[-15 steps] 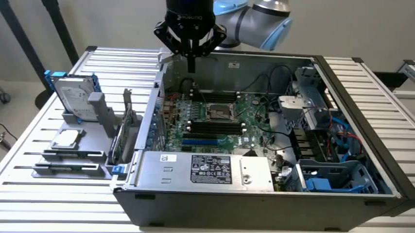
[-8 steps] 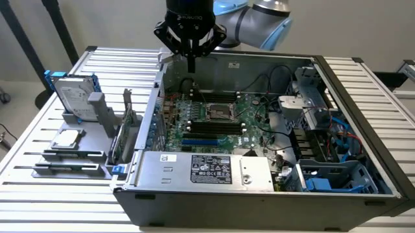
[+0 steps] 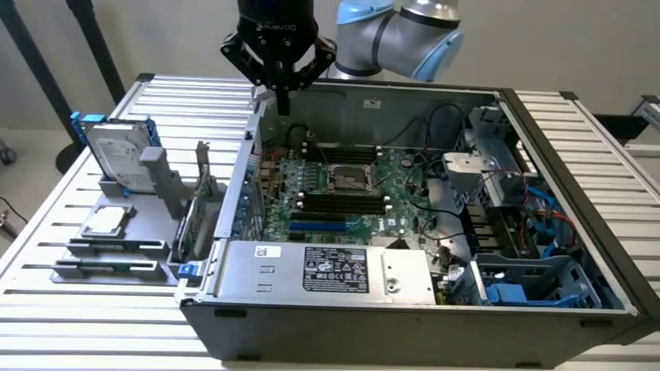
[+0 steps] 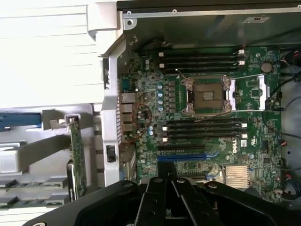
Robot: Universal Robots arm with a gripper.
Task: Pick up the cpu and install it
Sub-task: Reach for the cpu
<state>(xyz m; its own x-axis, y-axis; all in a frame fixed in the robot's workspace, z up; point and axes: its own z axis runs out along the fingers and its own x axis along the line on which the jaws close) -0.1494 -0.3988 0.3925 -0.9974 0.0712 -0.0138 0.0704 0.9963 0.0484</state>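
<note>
The cpu (image 3: 105, 221), a small flat silver square, lies on the grey tray (image 3: 113, 270) at the exterior view's left, outside the computer case. My gripper (image 3: 280, 104) hangs shut and holding nothing above the far left wall of the open case (image 3: 413, 317), well away from the cpu. On the green motherboard the empty cpu socket (image 3: 347, 179) sits with its metal frame around it. In the wrist view the socket (image 4: 207, 95) lies ahead of my shut gripper (image 4: 171, 184).
A silver hard drive with blue rails (image 3: 117, 151) stands upright at the tray's far end. A green card (image 3: 204, 202) stands on the tray near the case. Inside the case are the power supply (image 3: 330, 270), cables and drive bays (image 3: 515, 201).
</note>
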